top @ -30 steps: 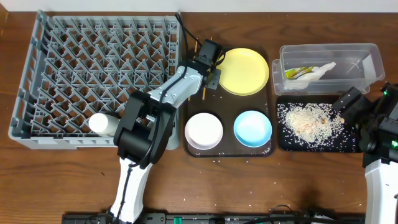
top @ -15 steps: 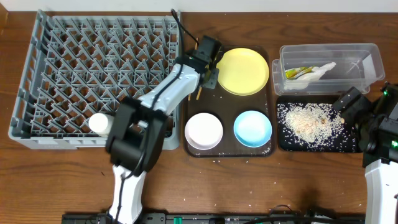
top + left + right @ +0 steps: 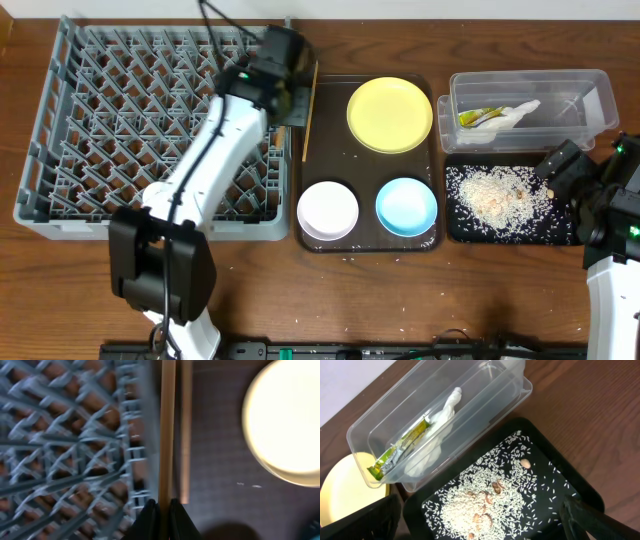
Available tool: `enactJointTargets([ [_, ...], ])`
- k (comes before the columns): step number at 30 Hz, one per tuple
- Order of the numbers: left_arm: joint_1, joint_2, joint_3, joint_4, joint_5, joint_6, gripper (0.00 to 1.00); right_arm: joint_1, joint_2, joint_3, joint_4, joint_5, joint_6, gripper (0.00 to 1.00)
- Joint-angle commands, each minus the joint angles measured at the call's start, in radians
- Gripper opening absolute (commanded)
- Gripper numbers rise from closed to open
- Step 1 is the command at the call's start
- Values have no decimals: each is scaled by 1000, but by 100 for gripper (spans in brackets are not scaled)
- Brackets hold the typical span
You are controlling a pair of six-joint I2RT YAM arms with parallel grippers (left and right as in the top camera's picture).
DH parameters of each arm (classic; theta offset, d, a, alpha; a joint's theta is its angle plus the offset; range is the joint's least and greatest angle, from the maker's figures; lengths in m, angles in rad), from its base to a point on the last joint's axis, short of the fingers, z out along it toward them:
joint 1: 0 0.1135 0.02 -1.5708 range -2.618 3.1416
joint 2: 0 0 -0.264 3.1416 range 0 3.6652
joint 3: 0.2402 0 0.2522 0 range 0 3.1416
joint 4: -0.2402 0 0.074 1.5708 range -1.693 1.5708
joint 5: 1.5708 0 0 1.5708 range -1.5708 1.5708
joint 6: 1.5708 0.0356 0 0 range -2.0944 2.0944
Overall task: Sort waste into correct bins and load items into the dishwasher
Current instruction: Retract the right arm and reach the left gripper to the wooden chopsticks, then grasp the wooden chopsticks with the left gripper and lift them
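My left gripper (image 3: pixel 297 100) is shut on a thin wooden chopstick (image 3: pixel 308 120), held along the right wall of the grey dish rack (image 3: pixel 100 120). The left wrist view shows the jaws (image 3: pixel 163 507) pinching that chopstick (image 3: pixel 167 435). A second tan strip just to its right may be the other chopstick. The yellow plate (image 3: pixel 390 113), white bowl (image 3: pixel 327 210) and light blue bowl (image 3: pixel 406 205) sit on the brown tray (image 3: pixel 340 160). My right gripper (image 3: pixel 480 525) is open over the black tray (image 3: pixel 570 480) of rice (image 3: pixel 485 495). The white cup is hidden.
The clear tub (image 3: pixel 600 100) behind the black tray (image 3: pixel 455 225) holds the napkin (image 3: pixel 445 410) and the yellow-green wrapper (image 3: pixel 400 447). My left arm lies diagonally across the rack. Loose rice grains dot the brown tray.
My left gripper has moved left and back, from beside the yellow plate to the rack's right wall, carrying the chopstick. The left arm now covers the cup in the rack. The right arm has not moved.
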Motion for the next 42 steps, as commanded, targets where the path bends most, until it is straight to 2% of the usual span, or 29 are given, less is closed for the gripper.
enactJointTargets([
  [1, 54, 9, -8, 14, -11, -21, 8, -8, -2, 11, 0, 14, -6, 99],
  [9, 68, 62, -108, 49, -11, -21, 8, -8, -2, 11, 0, 14, -6, 99],
  [18, 67, 99, -107, 55, 1, -21, 8, -8, -2, 11, 0, 14, -6, 99],
  [19, 67, 98, -106, 51, 3, -21, 11, -8, -2, 11, 0, 14, -6, 99],
  [20, 67, 93, -99, 44, 26, -23, 16, -8, -2, 11, 0, 14, -6, 99],
  [29, 64, -56, -79, 29, 48, -37, 17, -8, -2, 11, 0, 14, -6, 99],
  [30, 60, -77, -79, 29, 62, -40, 21, -8, -2, 11, 0, 14, -6, 99],
  [33, 16, -114, -79, 67, 167, -40, 21, -8, -2, 11, 0, 14, -6, 99],
  [35, -42, -91, -80, 110, 167, -23, 31, -8, -2, 11, 0, 14, -6, 99],
  [37, -98, -41, -80, 146, 78, 31, 39, -8, -2, 11, 0, 14, -6, 99],
  [39, -131, 8, -80, 175, -48, 40, 46, -8, -2, 11, 0, 14, -6, 99],
  [42, -151, 83, -80, 227, -156, 40, 52, -8, -2, 11, -1, 14, -6, 99],
])
